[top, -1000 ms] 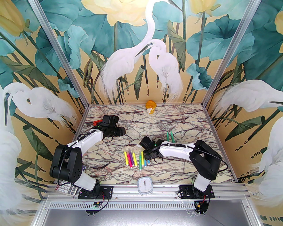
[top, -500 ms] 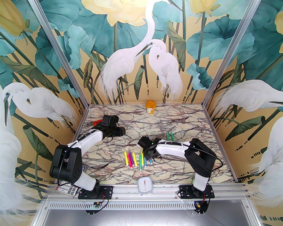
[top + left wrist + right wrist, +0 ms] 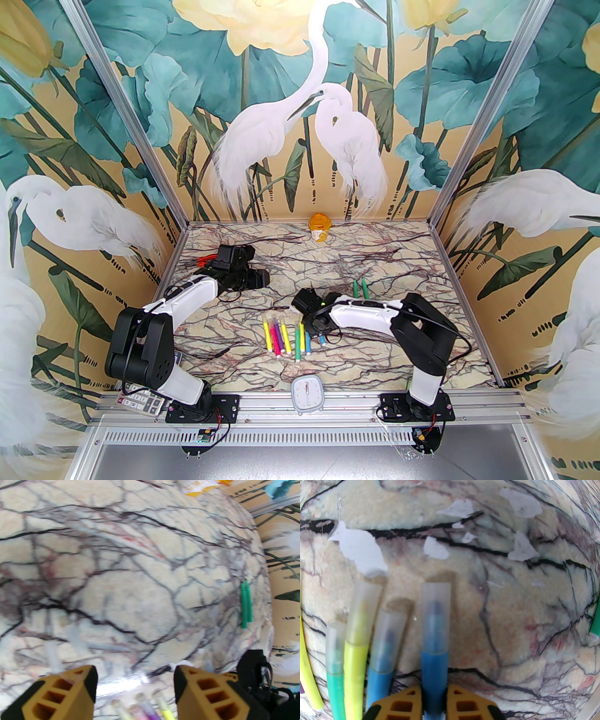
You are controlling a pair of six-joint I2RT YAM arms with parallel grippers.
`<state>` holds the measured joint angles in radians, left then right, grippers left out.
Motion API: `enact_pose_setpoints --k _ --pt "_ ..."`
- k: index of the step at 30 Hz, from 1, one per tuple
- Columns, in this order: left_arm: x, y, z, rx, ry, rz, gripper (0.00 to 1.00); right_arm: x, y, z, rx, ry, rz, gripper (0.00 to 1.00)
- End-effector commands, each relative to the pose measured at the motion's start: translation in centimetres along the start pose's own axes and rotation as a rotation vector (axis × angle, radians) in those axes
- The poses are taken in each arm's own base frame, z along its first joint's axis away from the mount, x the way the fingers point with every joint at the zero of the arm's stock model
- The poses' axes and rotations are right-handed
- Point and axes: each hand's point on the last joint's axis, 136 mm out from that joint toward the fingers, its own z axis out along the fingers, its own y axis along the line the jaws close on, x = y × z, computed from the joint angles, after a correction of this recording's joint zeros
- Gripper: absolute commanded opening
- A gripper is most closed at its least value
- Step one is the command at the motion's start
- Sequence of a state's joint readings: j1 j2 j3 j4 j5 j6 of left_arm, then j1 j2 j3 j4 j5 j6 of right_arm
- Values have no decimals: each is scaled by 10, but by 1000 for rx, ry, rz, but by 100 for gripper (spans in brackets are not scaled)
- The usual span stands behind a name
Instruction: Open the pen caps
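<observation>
The right tool [image 3: 434, 705] is clamped on the barrel of a blue pen [image 3: 434, 667], with its yellow fingers [image 3: 400, 705] pressed against both sides. The pen's clear cap [image 3: 435, 611] is seated on the tip and is pointed away from the tool, over the marbled desk [image 3: 511, 620]. Just to the left, three more capped pens are laid side by side: a second blue pen [image 3: 379, 684], a yellow pen [image 3: 355, 674] and a green pen [image 3: 335, 688]. Torn white patches are scattered over the desk surface beyond them. From above, the row of pens [image 3: 281, 335] is seen near the middle of the desk, toward its near edge. The left tool [image 3: 136, 688] is held over the desk with its jaws spread apart and nothing between them; blurred pen ends [image 3: 150, 710] are glimpsed at the lower edge of its view. Two green sticks [image 3: 245, 604] are laid together, well apart to the right.
</observation>
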<state>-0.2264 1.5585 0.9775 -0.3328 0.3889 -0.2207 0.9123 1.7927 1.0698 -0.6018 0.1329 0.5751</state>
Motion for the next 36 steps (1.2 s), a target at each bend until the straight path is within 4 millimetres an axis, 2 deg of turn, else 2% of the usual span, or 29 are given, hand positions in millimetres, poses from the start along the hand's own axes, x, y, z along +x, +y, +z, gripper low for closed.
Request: enact_pose_setpoints --k 1,8,18,24,36 --pt "6 -33 1 137 13 29 59 -14 1 -17 -60 -86 -25 12" --pt "16 -78 9 320 55 51 59 -30 -3 -46 -148 -220 -35 11" --pt "28 -138 -3 553 94 125 60 -45 -1 -87 -255 -425 -76 10" --pt "40 -157 -4 615 132 155 60 -53 3 -110 -295 -512 -106 10" --pt "53 -185 -3 690 188 189 58 -59 8 -128 -331 -576 -139 10"
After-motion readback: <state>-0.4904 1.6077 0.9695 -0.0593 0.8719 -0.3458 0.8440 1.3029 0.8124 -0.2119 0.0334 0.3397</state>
